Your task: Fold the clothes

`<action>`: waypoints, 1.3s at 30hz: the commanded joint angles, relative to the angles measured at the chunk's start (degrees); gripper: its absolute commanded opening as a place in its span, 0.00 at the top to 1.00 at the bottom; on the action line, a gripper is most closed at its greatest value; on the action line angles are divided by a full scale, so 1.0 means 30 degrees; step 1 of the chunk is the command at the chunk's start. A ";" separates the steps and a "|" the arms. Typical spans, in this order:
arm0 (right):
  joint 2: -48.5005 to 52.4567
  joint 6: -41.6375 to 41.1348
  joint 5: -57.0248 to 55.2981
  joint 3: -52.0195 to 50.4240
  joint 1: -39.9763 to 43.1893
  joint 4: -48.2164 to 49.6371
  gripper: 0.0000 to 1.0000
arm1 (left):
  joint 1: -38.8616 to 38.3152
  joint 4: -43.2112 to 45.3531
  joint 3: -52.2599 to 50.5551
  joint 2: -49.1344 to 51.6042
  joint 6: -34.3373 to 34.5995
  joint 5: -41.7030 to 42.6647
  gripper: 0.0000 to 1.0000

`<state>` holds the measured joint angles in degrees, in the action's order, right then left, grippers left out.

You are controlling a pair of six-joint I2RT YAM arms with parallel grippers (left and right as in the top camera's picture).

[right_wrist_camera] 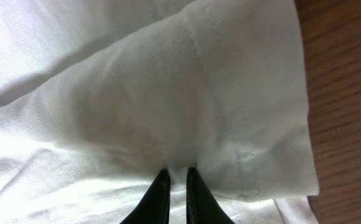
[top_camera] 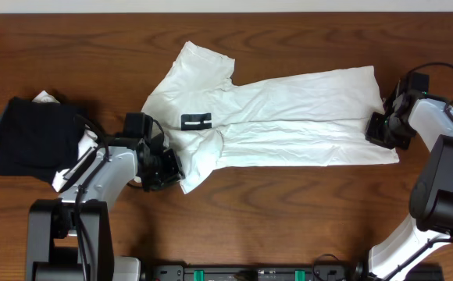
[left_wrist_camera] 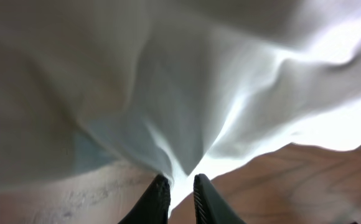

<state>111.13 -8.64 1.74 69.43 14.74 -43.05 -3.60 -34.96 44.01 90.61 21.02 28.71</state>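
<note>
I have the right tool (right_wrist_camera: 175,171) clamped on one end of the white T-shirt (top_camera: 289,109) and the left tool still partly open at the other, likely to stretch it flat.

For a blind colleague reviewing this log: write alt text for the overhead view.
A white T-shirt lies stretched sideways across a wooden table, partly folded, its dark neck label showing. The left gripper is still partly open at its sleeve end and the right gripper pinches its hem end. A dark garment lies folded beside the left arm.
</note>
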 commanded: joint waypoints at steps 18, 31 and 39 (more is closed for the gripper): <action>0.0991 0.0197 0.0051 -0.0291 -0.0175 -0.0211 0.90 | -0.0044 0.0342 -0.0495 0.0124 0.0109 -0.0860 0.73; 0.0991 0.0197 -0.0066 -0.0291 -0.0168 -0.0233 0.90 | -0.0044 0.0481 -0.0510 0.0124 0.0117 -0.0860 0.73; 0.0991 0.0197 -0.0073 -0.0291 -0.0168 -0.0248 0.90 | -0.0576 0.0685 -0.0568 0.0131 0.0233 -0.0867 0.74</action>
<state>111.18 -8.62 1.72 69.54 14.74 -43.24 -4.27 -33.08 43.42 90.61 21.23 26.61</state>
